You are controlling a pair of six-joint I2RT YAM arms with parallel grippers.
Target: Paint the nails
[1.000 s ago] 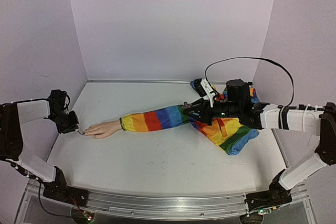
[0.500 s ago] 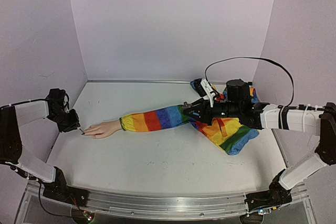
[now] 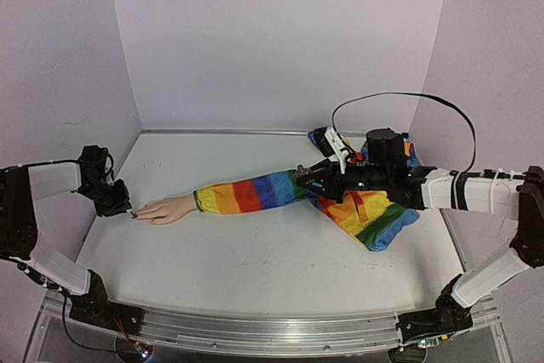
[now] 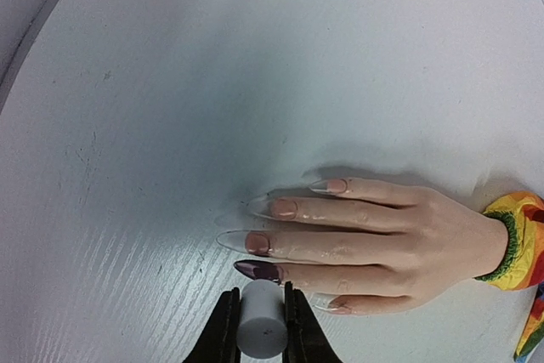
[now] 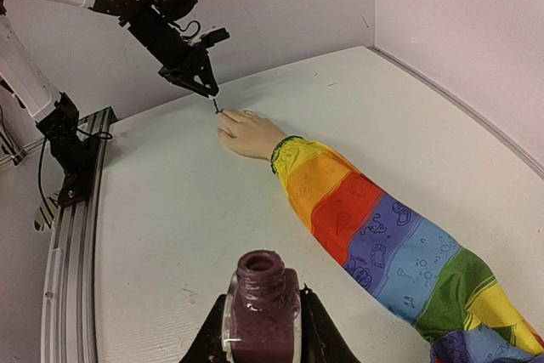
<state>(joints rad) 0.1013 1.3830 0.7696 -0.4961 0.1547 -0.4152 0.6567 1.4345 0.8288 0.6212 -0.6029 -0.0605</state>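
The mannequin hand (image 4: 382, 231) lies flat on the table, its rainbow sleeve (image 3: 251, 193) running right. Its long nails point left. One nail (image 4: 257, 270) is dark purple; the nails above it (image 4: 246, 242) look clear with pink bases. My left gripper (image 4: 260, 297) is shut on a white cylindrical brush cap (image 4: 259, 333), right beside the dark nail. The brush itself is hidden under the cap. In the top view the left gripper (image 3: 119, 201) is at the fingertips (image 3: 138, 212). My right gripper (image 5: 261, 316) is shut on an open purple polish bottle (image 5: 259, 282), held near the sleeve's upper part.
The sleeve ends in a bunched rainbow cloth (image 3: 374, 214) at the right, under my right arm. A black cable (image 3: 399, 95) loops above that arm. Purple walls close off the table (image 3: 255, 252) at the left, back and right.
My left gripper has shifted slightly right and down, closer to the fingertips. The right arm and bottle have not moved.
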